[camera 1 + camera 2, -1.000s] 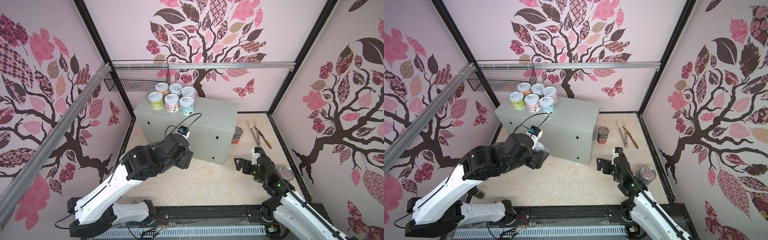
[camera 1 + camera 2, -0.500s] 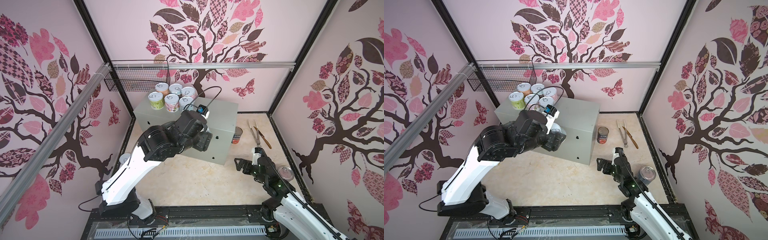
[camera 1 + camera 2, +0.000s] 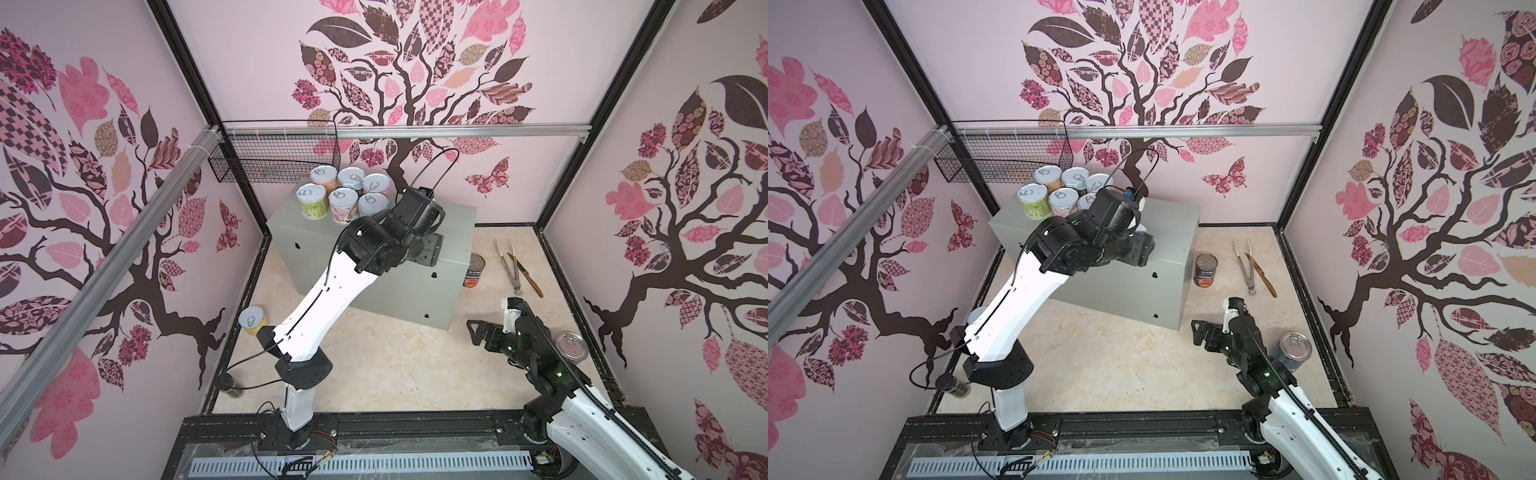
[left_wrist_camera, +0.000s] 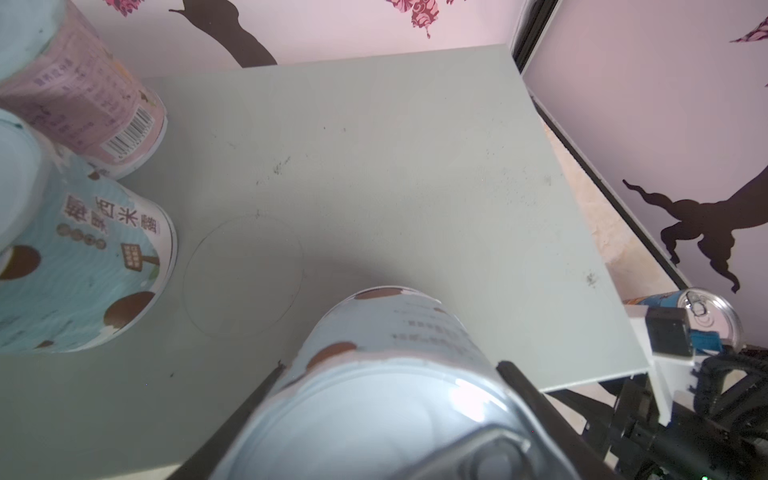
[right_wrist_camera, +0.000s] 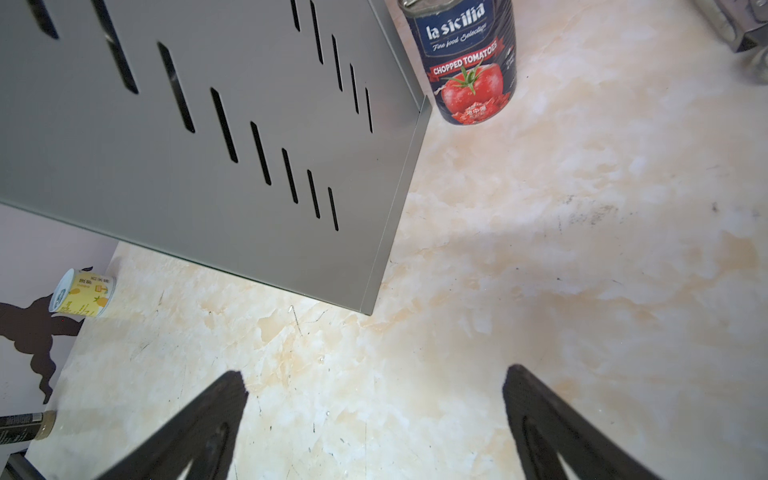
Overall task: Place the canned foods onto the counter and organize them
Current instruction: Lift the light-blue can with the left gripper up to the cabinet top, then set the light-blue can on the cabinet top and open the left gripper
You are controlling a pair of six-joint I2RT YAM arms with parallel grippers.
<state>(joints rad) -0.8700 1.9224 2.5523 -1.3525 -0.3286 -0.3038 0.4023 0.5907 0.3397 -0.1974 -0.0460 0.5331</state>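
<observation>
Can (image 4: 390, 365) over the counter (image 4: 415, 158)
My left jaws clamp it; dropped high or tilted, it may topple into the cluster (image 4: 83, 270). My right jaws gape empty.

Dark-labelled can (image 5: 465, 62) reading "la sicilia", "Fine food Selection", "CHOPPED TOMATOES", pale blue can (image 4: 83, 266) on the grey surface (image 4: 395, 166) with large Chinese characters, perhaps 椰果西米露, pink can (image 4: 83, 95) with barcode, small print illegible
</observation>
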